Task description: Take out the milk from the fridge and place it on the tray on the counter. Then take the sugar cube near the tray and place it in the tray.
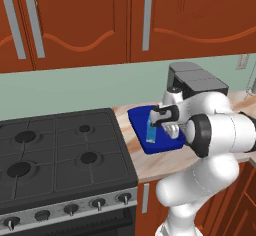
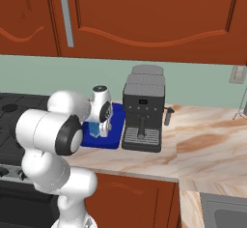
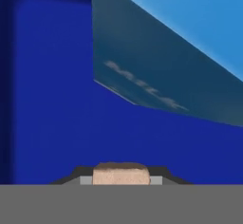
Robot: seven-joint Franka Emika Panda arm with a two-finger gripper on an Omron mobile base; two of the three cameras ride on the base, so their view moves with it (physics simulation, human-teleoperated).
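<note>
Sugar cube: nearest my hand camera, the sugar cube (image 3: 119, 173) sits pinched between the two fingertips, a pale tan block low in the hand view.
Gripper: I read the gripper (image 1: 170, 128) as clamped on that cube, jaws drawn in against its sides; it hangs over the tray near the tray's right end in the left base view.
Why held so: I judge the cube is kept low over the blue floor so it can be let go inside the rim and not bounce out.
Tray: the tray (image 1: 136, 116) lies on the counter (image 2: 202, 140) just right of the stove; its dark blue floor (image 3: 52, 114) spreads under the fingers, with a darker raised rim along the left edge of the hand view.
Milk: the milk (image 1: 151, 132) already stands upright in the tray, just beside the gripper; its blue side looms across the top right of the hand view.
Progress: carton placed, I judge; cube not yet released.
In the way: the milk is close to the fingers, so I would open without swinging towards it.
Around: coffee machine (image 2: 143, 112) stands touching or just beside the tray's far end; stove (image 1: 55, 155) on the other side; red-brown wall cabinets (image 2: 144, 19) above.
</note>
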